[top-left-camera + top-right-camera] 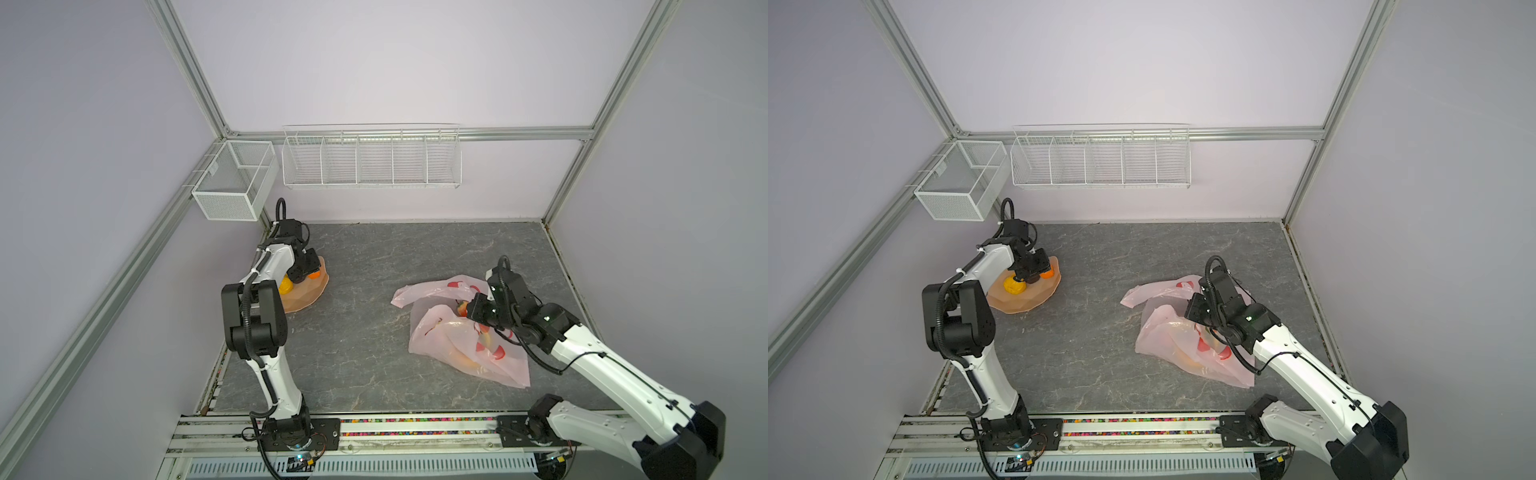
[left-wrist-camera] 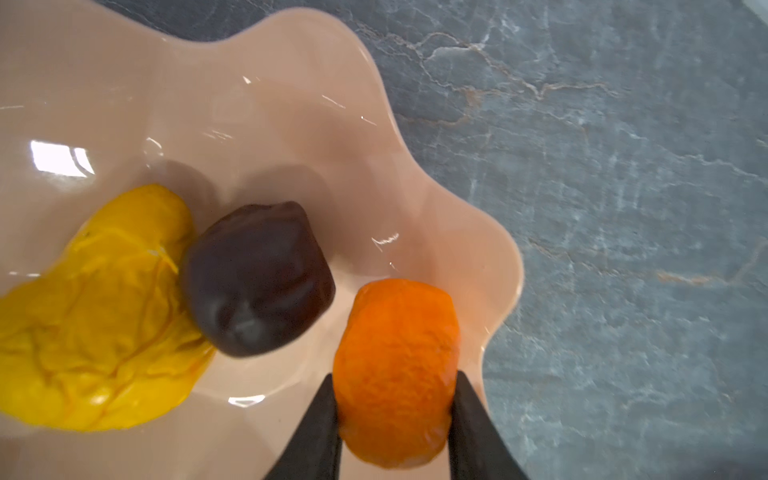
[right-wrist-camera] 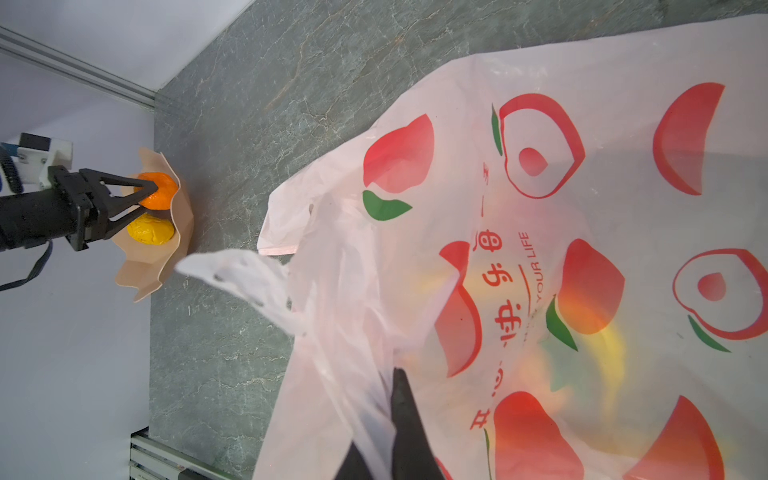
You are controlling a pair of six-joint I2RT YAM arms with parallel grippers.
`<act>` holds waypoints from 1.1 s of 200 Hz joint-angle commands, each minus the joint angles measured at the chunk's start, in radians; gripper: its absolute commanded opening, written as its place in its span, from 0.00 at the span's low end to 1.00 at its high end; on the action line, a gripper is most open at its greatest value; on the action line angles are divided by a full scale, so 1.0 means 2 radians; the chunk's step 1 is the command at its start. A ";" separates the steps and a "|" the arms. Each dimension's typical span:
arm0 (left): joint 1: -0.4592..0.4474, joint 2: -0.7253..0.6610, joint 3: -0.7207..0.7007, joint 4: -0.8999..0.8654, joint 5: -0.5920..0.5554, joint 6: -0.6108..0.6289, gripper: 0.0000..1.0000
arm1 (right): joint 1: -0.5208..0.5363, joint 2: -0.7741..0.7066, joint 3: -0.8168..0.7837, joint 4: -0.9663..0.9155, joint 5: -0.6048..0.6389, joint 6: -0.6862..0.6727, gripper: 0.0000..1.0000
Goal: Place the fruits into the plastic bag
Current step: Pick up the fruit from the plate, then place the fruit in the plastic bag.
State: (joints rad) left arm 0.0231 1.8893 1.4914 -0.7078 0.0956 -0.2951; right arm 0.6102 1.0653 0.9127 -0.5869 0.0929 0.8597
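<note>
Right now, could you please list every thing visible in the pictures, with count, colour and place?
dish: 1, peach, table's far left
yellow pear: 1, yellow, in dish
dark brown piece: 1, dark brown, in dish, beside yellow pear
orange: 1, orange, in dish
plastic bag: 1, pale pink, red prints, table's right; yellow shapes show through
mesh basket: 1, white, left wall
wire rack: 1, white, back wall
table: 1, grey marbled
left gripper: 1, black, shut on orange
right gripper: 1, black, shut on plastic bag

Lilac walls (image 1: 374, 62), aluminium frame (image 1: 519, 134), grey marbled tabletop (image 1: 374, 270), white wire baskets (image 1: 371, 166)
</note>
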 commanded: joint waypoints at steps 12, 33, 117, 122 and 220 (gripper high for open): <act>-0.020 -0.072 -0.031 0.012 0.040 0.045 0.22 | 0.000 0.004 0.011 -0.001 0.007 -0.003 0.06; -0.044 -0.103 -0.049 0.010 0.049 0.073 0.21 | 0.000 0.005 0.011 0.000 0.006 -0.003 0.06; -0.139 -0.158 -0.077 -0.011 0.070 0.161 0.20 | 0.000 0.001 0.010 -0.002 0.005 -0.002 0.06; -0.149 -0.160 -0.076 -0.016 0.069 0.168 0.19 | 0.000 0.001 0.009 -0.002 0.005 -0.002 0.06; -0.309 -0.150 -0.078 -0.050 0.083 0.282 0.25 | 0.002 -0.001 0.010 -0.003 0.005 -0.001 0.06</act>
State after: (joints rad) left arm -0.5613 1.5711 1.3216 -0.7574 0.2493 0.1772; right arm 0.6102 1.0660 0.9154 -0.5869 0.0925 0.8597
